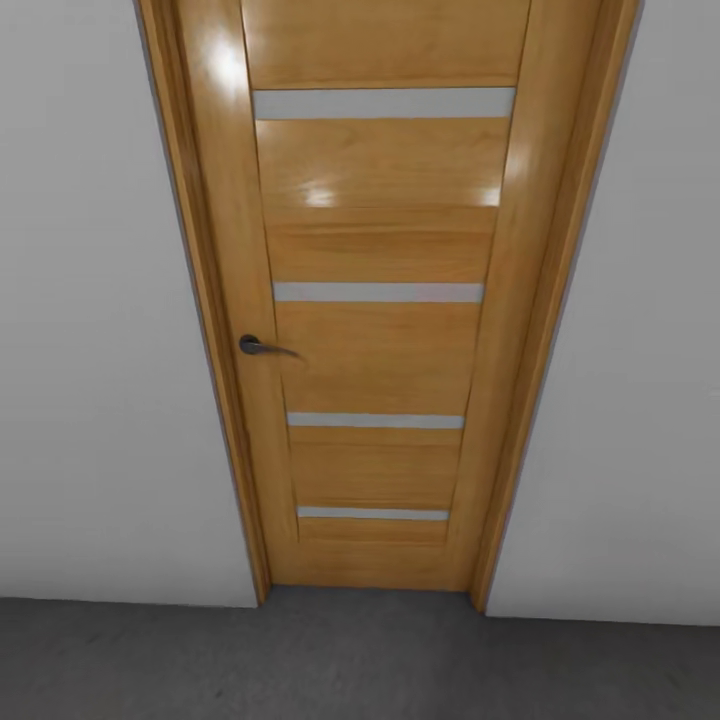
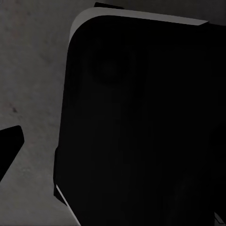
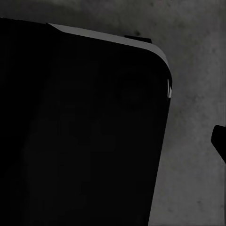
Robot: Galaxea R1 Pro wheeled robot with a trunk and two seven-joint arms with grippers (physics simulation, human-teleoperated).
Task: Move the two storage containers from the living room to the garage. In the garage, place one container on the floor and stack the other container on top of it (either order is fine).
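I face a closed wooden door (image 1: 375,300) with frosted strips, set in a pale grey wall (image 1: 100,350). Dark grey concrete floor (image 1: 360,665) of the garage runs along the foot of the wall. The two storage containers and the living room are out of view. In the left wrist view a black fingertip (image 2: 9,143) juts in over the mottled floor (image 2: 33,70), beside a large black rounded body part (image 2: 141,122). The right wrist view has a similar black fingertip (image 3: 220,140) at its edge, a black body panel (image 3: 80,132) and grey floor (image 3: 197,84).
The door has a dark lever handle (image 1: 258,346) on its left side and stands in a wooden frame (image 1: 200,300). Pale grey wall (image 1: 620,400) flanks it on the right too. A strip of concrete floor lies between me and the door.
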